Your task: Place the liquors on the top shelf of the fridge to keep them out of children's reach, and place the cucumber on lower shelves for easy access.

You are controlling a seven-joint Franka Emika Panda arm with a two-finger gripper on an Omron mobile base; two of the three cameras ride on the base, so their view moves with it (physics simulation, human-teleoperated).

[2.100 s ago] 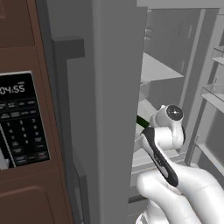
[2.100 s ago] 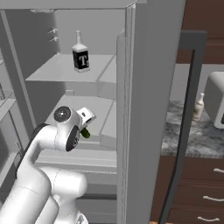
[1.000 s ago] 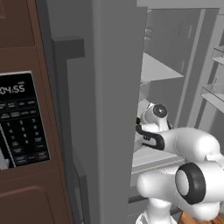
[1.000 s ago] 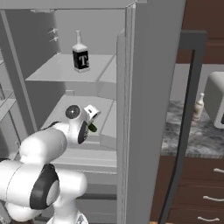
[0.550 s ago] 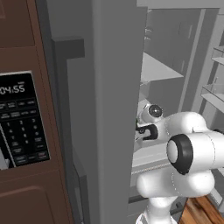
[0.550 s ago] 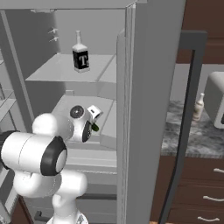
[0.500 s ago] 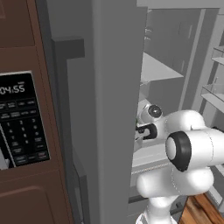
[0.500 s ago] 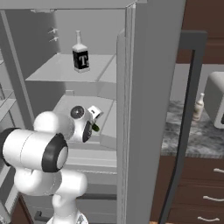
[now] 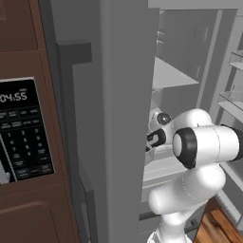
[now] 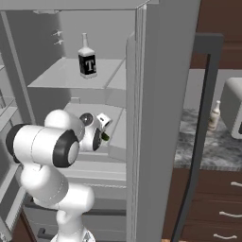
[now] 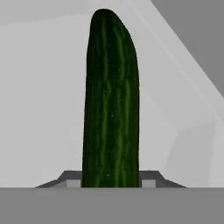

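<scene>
One bottle (image 10: 87, 60) already stands on the top shelf (image 10: 71, 80) of the fridge (image 10: 156, 94); my gripper (image 10: 103, 130) is inside, lower down over the boxy shelf (image 10: 118, 142), clenched on the cucumber (image 11: 111, 105) near one end. I judge the cucumber light and stiff but smooth-skinned — held near its end it could pivot, so a grasp nearer the middle would be steadier. It points away along the hand — pale shelf surface behind it.
</scene>
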